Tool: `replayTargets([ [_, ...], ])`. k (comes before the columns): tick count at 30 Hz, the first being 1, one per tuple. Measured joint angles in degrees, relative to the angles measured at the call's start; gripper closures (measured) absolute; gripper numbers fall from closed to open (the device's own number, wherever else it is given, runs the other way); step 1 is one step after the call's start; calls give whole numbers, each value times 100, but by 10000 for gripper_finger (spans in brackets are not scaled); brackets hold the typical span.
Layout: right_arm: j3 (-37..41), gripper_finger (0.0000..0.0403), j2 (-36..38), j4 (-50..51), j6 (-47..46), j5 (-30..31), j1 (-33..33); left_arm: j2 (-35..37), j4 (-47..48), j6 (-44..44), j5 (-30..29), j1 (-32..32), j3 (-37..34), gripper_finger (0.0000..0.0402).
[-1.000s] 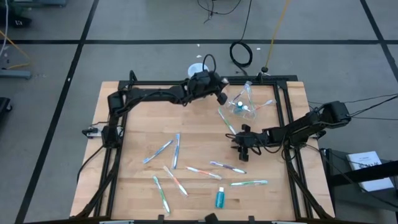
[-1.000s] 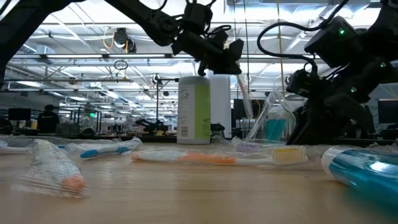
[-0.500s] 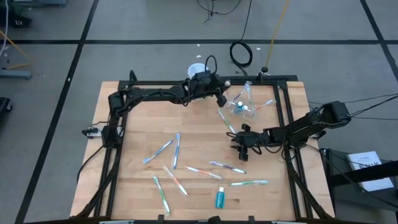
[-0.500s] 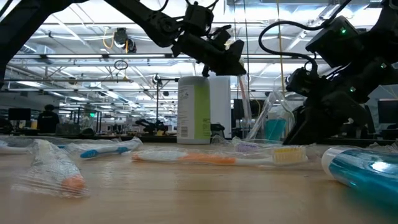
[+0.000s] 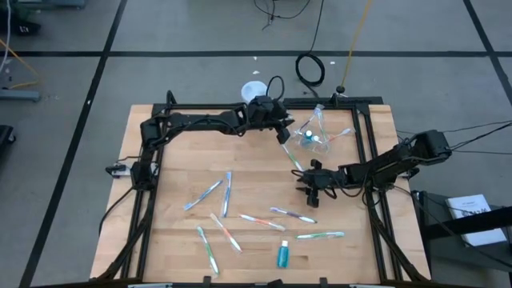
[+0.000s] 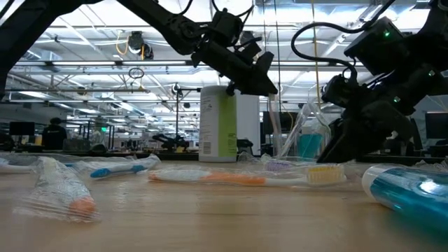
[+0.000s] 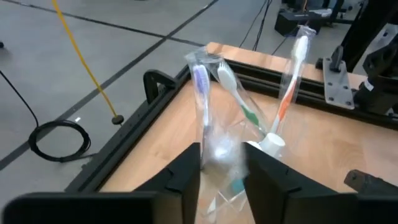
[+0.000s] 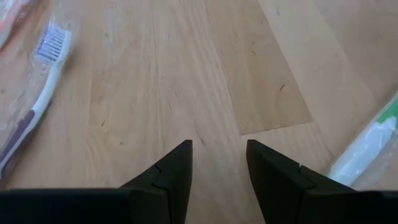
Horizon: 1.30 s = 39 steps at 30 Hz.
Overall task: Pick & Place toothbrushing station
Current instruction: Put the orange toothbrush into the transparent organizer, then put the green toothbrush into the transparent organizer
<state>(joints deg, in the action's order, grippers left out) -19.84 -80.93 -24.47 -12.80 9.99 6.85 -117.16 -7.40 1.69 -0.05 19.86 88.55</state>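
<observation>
The clear cup (image 5: 310, 138) stands at the table's far right with several wrapped toothbrushes leaning in it. My left gripper (image 5: 285, 134) reaches it from the left. In the left wrist view the gripper (image 7: 224, 152) is open, with a wrapped purple-headed toothbrush (image 7: 203, 106) upright between its fingers, its lower end in the cup. My right gripper (image 5: 306, 189) hangs open over bare wood (image 8: 219, 146) right of centre. Several toothbrushes (image 5: 226, 194) and a teal toothpaste tube (image 5: 282, 254) lie flat on the near half of the table. My left gripper has its fingers level on either side of the purple-headed toothbrush's wrapped shaft (image 7: 208, 140), coming from the table's left. Whether either finger (image 7: 189, 171) touches the wrapper I cannot tell. The toothbrush stands upright in the cup.
A tall white-and-green canister (image 6: 227, 122) stands at the table's far edge (image 5: 254, 90). Black frame rails (image 5: 364, 144) run along the table's sides and close behind the cup. One toothbrush (image 5: 293, 158) lies between the cup and my right gripper.
My left gripper has opened and tipped its fingers downward at the cup, staying in about the same place. The purple-headed toothbrush stands in the cup between the opened fingers. My right gripper has kept still.
</observation>
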Motion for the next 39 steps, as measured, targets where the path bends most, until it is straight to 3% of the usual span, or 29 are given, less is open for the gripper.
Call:
replayTargets([
  [8,-2,261,0,-56,0,-2,0,51,159,-16,-4,-25,0,212],
  [16,-2,264,0,-184,14,17,0,887,660,-467,-379,-198,2,209],
  [26,-3,264,2,-1090,-168,57,66,2315,3271,-388,-592,-634,7,232],
  [32,-5,265,0,-1349,-176,352,354,2872,4451,214,-619,-849,-19,240],
  [35,-156,265,0,-1504,-137,335,553,3227,4345,302,-700,-914,-439,237],
  [39,-615,266,1,-1150,172,337,998,3823,3512,337,-752,-1012,-1499,237],
])
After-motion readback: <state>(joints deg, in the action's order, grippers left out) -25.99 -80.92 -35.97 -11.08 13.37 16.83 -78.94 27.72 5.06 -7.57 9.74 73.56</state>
